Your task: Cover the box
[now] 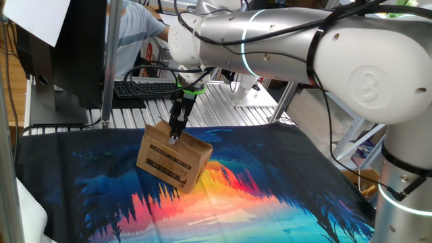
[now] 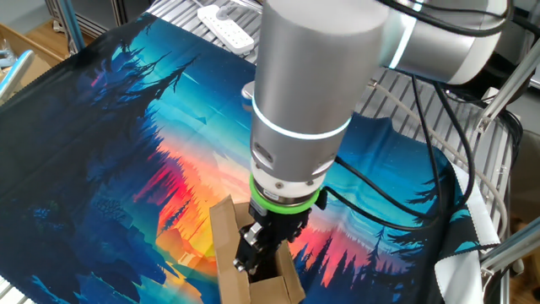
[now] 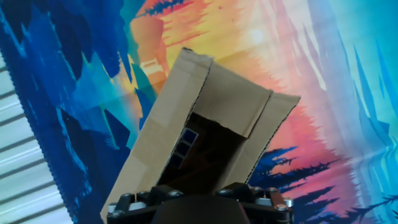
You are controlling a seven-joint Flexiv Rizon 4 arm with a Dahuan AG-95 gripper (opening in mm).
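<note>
Arm reaches in from the side, wrist bent so the gripper (image 1: pixel 175 137) points straight down directly over the box (image 1: pixel 173 158). Fingers (image 1: pixel 177 128) spread apart, nothing held between them, tips at its top opening.

box (image 1: pixel 173 157) flaps crowd gripper (image 1: pixel 174 137) | cloth (image 1: pixel 270 182) around box bare

Brown cardboard box (image 1: pixel 173 158) on the printed cloth, top only partly covered

The small corrugated box sits near the middle of the colourful cloth, turned at an angle to its edges, with black printed text on the long side facing one fixed view. In the hand view (image 3: pixel 205 134) one end flap lies folded down over the opening, the two long side flaps stand raised, and a dark gap still shows the inside.
</note>
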